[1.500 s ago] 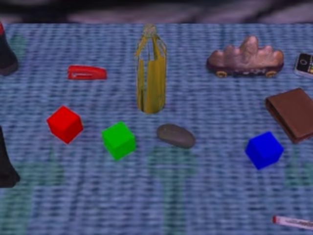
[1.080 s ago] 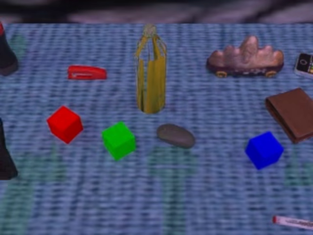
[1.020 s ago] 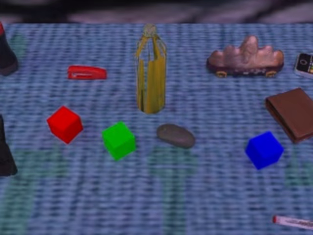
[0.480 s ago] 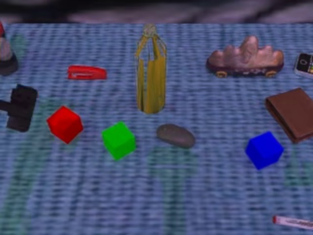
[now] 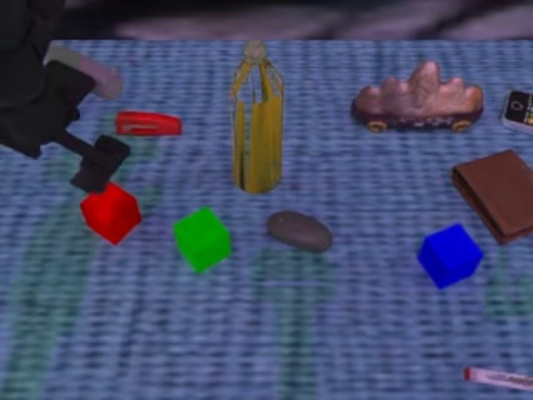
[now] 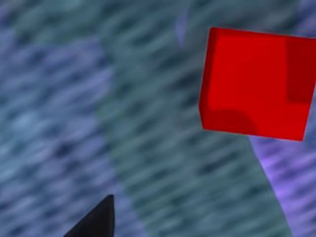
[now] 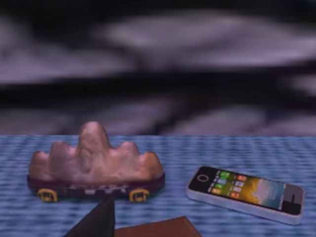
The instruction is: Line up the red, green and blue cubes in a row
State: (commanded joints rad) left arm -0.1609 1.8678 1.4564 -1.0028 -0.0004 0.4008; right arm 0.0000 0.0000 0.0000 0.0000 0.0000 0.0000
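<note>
Top view: left gripper [image 5: 98, 165] hovers just above red cube [image 5: 110, 212] near table's [image 5: 333, 333] left edge; finger spread cannot be told. Green cube [image 5: 201, 238] sits beside it, blue cube [image 5: 450, 255] toward right edge. Right arm out of sight.

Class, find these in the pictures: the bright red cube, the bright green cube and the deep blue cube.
bright red cube [image 5: 111, 213], top view, middle of its top face
bright green cube [image 5: 201, 237], top view, middle of the cube
deep blue cube [image 5: 450, 254], top view, middle of the cube
</note>
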